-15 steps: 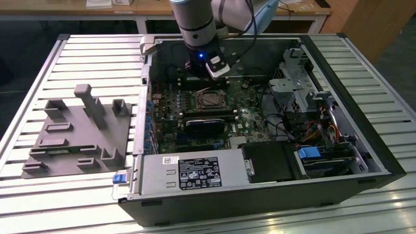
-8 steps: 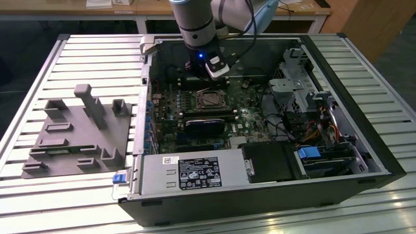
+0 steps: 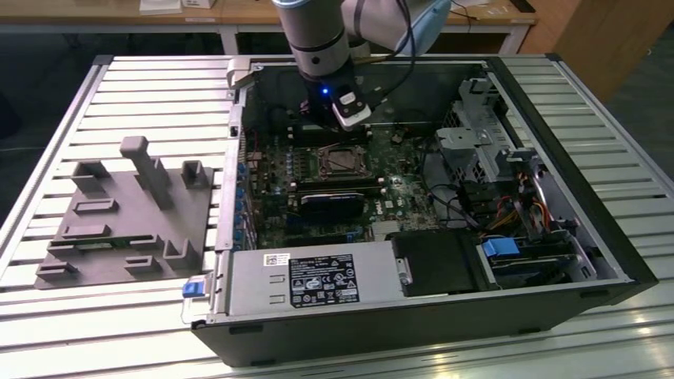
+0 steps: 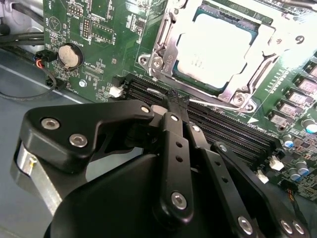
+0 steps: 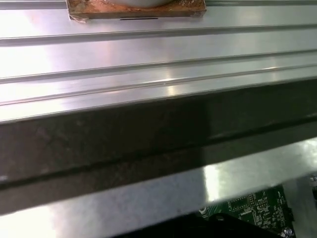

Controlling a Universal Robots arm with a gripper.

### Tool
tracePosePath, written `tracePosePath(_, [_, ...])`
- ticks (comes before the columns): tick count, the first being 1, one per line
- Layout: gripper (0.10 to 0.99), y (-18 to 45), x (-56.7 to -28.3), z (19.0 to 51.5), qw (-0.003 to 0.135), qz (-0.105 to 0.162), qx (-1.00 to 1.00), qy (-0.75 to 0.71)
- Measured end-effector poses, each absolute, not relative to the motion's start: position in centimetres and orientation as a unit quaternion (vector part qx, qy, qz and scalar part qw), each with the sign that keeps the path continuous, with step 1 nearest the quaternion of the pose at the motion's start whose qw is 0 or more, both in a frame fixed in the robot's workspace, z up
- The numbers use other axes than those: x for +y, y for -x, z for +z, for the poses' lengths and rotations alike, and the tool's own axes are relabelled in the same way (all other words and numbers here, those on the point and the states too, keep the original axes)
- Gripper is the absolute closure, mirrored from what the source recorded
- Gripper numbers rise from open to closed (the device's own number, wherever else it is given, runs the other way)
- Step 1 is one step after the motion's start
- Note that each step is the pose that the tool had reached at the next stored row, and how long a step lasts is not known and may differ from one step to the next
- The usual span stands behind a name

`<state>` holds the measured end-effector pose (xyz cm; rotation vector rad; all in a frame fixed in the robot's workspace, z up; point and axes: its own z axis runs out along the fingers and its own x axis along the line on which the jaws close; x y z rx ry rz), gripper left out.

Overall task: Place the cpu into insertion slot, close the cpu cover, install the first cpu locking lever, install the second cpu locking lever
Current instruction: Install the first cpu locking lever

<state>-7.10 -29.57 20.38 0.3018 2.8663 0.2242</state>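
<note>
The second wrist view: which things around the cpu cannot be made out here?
- Gripper fingertips: they merge over the memory slots; open or shut is unclear.
- Locking lever: its near end is hidden behind the gripper.
- Cpu cover: its far side is cut off by the edge.

Ribbed aluminium work table (image 3: 95,316) spans the exterior view, catching bright glare at lower left and lower right. Wooden desk (image 3: 252,14) along the upper edge; wooden panel (image 3: 605,39) at upper right. Dark floor (image 3: 27,87) at upper left.

Cpu (image 4: 215,52) dull silver metal; cpu cover (image 4: 166,47) shiny steel; gripper (image 4: 174,101) matt black plastic.
</note>
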Motion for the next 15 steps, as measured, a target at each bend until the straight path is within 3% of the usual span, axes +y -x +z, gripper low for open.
tracePosePath(15, [0.984,7.09,-29.59,19.65,0.128,0.076,0.983,-0.104])
